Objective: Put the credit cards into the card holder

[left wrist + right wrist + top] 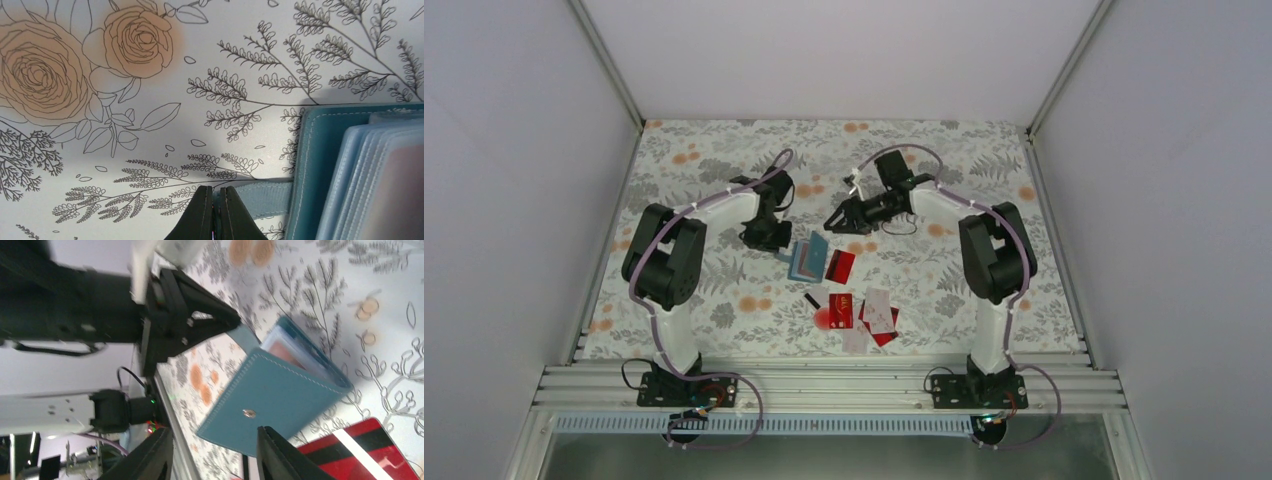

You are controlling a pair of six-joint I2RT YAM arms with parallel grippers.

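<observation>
The teal card holder stands open on the floral table, its clear sleeves fanned out. My left gripper is shut on its teal strap, the fingers pinching the strap's end. My right gripper is open and empty, hovering just over the holder's outer cover, fingers partly apart. One red credit card lies right beside the holder and also shows in the right wrist view. More red and white cards lie in a loose pile nearer the arm bases.
A small round red blob and a tiny black piece lie by the card pile. My left gripper's black body shows in the right wrist view, close to the holder. White walls enclose the table on three sides.
</observation>
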